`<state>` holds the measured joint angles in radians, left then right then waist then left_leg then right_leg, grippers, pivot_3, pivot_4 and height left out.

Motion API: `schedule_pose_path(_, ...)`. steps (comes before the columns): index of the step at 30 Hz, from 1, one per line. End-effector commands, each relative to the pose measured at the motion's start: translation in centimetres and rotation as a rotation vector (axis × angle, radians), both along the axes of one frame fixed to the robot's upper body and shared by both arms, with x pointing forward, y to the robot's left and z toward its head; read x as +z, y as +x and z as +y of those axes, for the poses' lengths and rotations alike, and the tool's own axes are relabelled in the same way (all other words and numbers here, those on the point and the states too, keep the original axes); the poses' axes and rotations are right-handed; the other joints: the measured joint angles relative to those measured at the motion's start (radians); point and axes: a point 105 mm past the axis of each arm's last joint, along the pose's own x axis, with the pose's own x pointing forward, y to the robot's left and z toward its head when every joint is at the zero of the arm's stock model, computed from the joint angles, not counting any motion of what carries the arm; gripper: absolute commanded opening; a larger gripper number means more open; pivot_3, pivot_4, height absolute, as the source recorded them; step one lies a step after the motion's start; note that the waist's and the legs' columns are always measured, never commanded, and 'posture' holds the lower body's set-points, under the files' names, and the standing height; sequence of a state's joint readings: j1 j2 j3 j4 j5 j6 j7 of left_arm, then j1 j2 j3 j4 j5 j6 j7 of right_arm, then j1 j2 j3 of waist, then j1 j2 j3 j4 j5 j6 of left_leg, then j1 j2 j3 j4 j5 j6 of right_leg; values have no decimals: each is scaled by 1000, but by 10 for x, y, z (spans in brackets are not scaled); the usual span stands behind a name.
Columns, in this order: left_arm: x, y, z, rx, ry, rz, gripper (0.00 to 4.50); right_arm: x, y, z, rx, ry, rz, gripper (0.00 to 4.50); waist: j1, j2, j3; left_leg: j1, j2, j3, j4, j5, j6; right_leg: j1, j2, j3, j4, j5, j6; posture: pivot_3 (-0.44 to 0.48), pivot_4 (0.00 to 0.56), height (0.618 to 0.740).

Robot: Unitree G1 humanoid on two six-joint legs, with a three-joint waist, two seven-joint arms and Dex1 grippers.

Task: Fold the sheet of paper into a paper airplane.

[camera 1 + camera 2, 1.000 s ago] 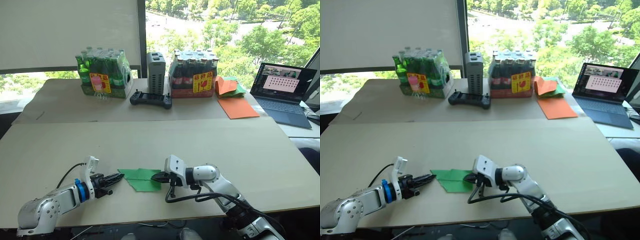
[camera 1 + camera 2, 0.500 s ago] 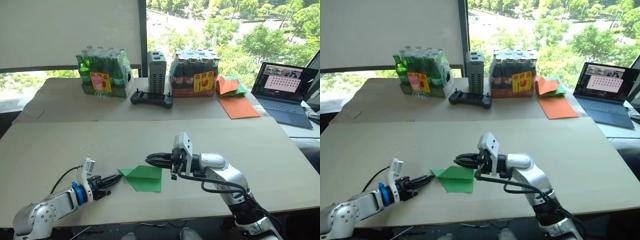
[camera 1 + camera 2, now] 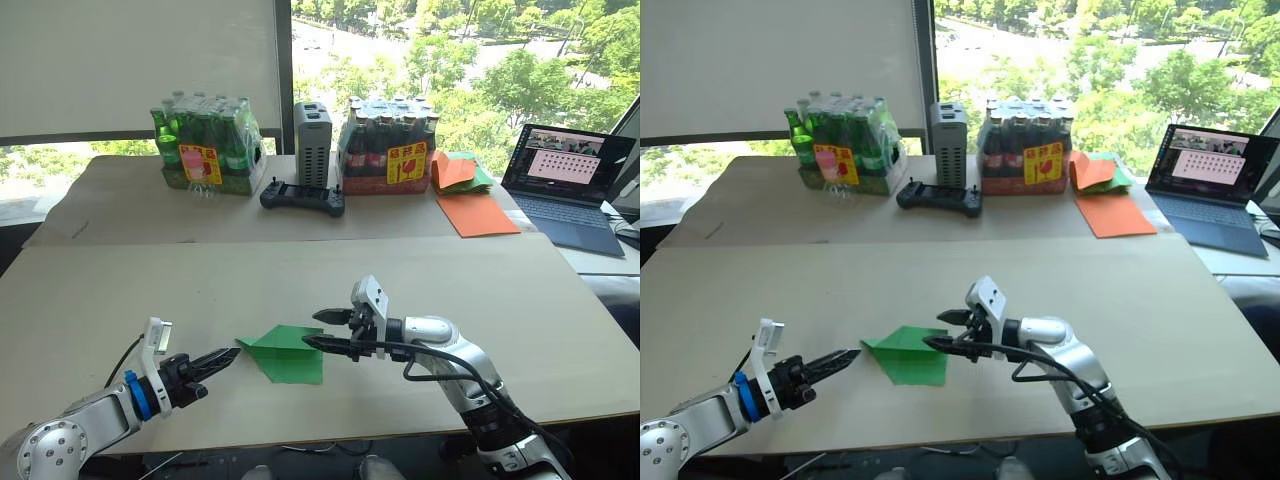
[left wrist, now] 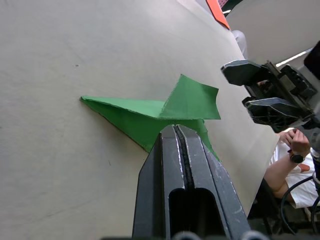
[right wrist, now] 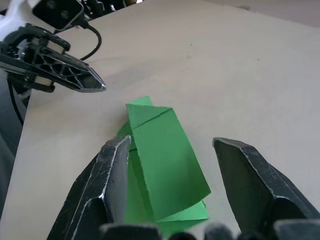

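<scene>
The bright green sheet of paper (image 3: pixel 285 352) lies on the near table, folded into a pointed wedge whose top flap (image 4: pixel 192 100) stands slightly raised. My left gripper (image 3: pixel 230 353) is shut and empty. It points at the wedge's left tip from a short gap away, low over the table. My right gripper (image 3: pixel 312 328) is open, its jaws spread just over the paper's right part with nothing between them. In the right wrist view the paper (image 5: pixel 160 160) lies between and beyond the two fingers (image 5: pixel 117 165).
On the far table stand two shrink-wrapped bottle packs (image 3: pixel 205 150) (image 3: pixel 388 148), a grey box (image 3: pixel 312 130) and a black controller (image 3: pixel 302 198). Orange sheets (image 3: pixel 475 212) and a laptop (image 3: pixel 568 185) lie at the right. A person's hand (image 4: pixel 295 145) shows beyond the table edge.
My right gripper has opened and let go of the paper's right edge, now hovering just above it. My left gripper rose off the paper's tip. The top flap has risen.
</scene>
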<state>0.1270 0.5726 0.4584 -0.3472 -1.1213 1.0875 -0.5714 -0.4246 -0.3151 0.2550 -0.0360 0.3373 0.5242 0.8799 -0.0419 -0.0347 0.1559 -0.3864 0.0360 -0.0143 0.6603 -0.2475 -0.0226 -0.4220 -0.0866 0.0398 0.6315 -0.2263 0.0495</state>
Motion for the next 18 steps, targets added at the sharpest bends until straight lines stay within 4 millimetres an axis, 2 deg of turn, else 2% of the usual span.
schedule_pose_path(1, 12, -3, -1, -17, -1, -49, 0, 5, 7, -3, -25, 10, 21, 2940, 0, 0, 0, 0, 0, 0, 0, 0, 0, 0, 0, 0, 0, 0, 0, 0, 150, 727)
schedule_pose_path(9, 9, -1, 3, 8, 14, -41, 0, -7, 7, -6, -41, -23, 97, 2940, 1, 0, 0, 0, 0, 0, 0, 0, 0, 0, 0, 0, 0, 0, 0, 0, 150, 727)
schedule_pose_path(16, 4, 1, 7, 28, 26, -32, 0, -10, -4, -4, 13, -40, 127, 2940, 0, 0, 0, 0, 0, 0, 0, 0, 0, 0, 0, 0, 0, 0, 0, 0, 150, 727)
schedule_pose_path(18, 2, 2, 8, 36, 32, -29, 0, -10, -4, -3, 14, -37, 125, 2423, 0, 0, 0, 0, 0, 0, 0, 0, 0, 0, 0, 0, 0, 0, 0, 0, 150, 727)
